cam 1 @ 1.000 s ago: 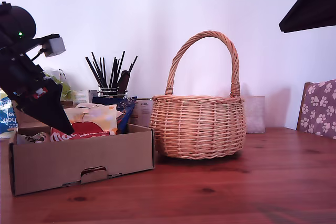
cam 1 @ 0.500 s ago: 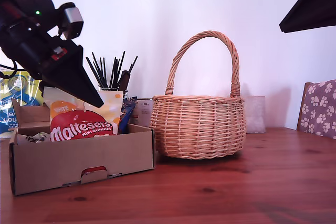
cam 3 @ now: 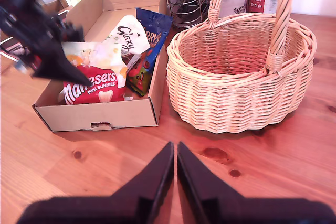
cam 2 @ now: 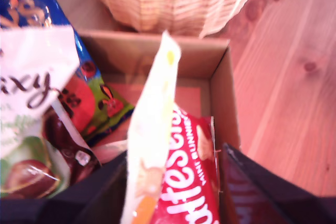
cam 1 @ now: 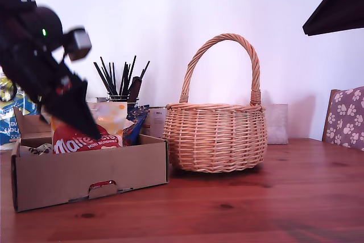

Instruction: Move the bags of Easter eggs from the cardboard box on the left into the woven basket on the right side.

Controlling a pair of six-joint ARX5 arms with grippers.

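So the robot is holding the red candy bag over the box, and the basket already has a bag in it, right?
Not quite. The woven basket is empty: the second wrist view looks straight into it and shows only bare wicker. The rest is wrong too: my first end effector is open around the red Maltesers bag in the cardboard box.

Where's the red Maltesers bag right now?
The red Maltesers bag stands in the cardboard box at the exterior view's left, against the front wall, with my first gripper at it and the woven basket beside the box.
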